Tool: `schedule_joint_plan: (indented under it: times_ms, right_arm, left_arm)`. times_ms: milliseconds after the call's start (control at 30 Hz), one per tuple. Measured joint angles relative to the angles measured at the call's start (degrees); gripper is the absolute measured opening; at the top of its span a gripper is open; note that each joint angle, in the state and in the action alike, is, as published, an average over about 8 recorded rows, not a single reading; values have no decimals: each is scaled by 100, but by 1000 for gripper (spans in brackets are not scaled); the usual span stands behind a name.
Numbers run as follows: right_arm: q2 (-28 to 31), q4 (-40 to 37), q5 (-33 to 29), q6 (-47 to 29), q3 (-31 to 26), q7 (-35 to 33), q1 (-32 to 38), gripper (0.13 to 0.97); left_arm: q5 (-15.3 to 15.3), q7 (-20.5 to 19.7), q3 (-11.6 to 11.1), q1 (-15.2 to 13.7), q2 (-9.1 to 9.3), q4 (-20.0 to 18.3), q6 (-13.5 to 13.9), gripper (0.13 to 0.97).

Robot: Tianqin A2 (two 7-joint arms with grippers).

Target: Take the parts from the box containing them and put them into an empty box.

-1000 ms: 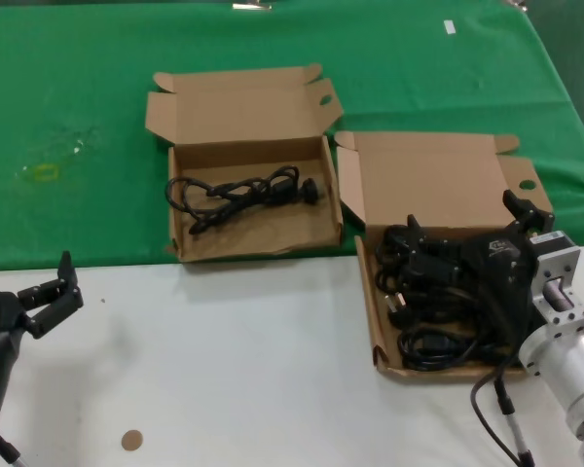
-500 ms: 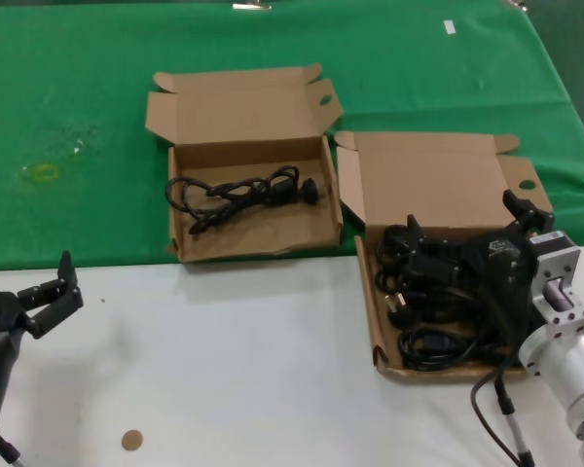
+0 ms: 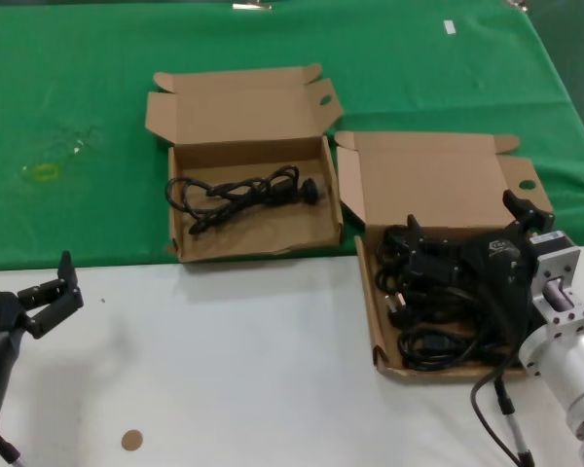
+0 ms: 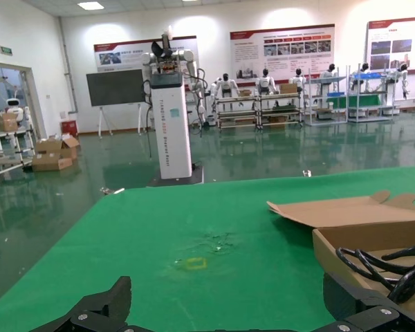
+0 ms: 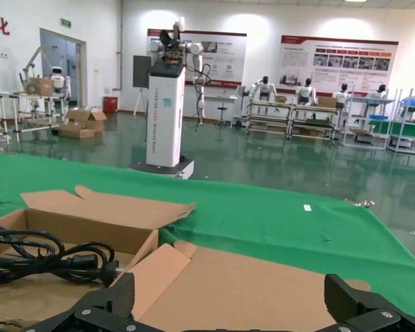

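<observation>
Across the tabletop (image 3: 224,379), white at the near side and green cloth (image 3: 78,88) beyond, two brown cardboard boxes sit open; behind lies a glossy-floored exhibition hall. Nothing has shifted since a second ago. Right claw (image 3: 464,233) hangs spread wide over the pile of black power cords (image 3: 438,302) in the right-hand box (image 3: 428,175), seemingly gripping nothing. One cord (image 3: 243,193) lies in the other box (image 3: 253,229). Left claw (image 3: 54,292) waits open, empty.

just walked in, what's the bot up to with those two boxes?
It is moving black power cords between two open cardboard boxes. The right gripper, fingers open, sits over the pile of cords in the right-hand box, not yet gripping any. One cord already lies in the other box, on the green cloth. The left gripper waits open over the white table, holding nothing.
</observation>
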Motion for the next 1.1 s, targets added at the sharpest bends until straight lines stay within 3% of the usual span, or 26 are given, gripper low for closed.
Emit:
schedule_joint_plan:
  times_ms: [1100]
  right_arm:
    - [0, 0, 0, 0, 0, 0, 0, 966]
  left_arm:
    - [0, 0, 0, 0, 0, 0, 0, 966]
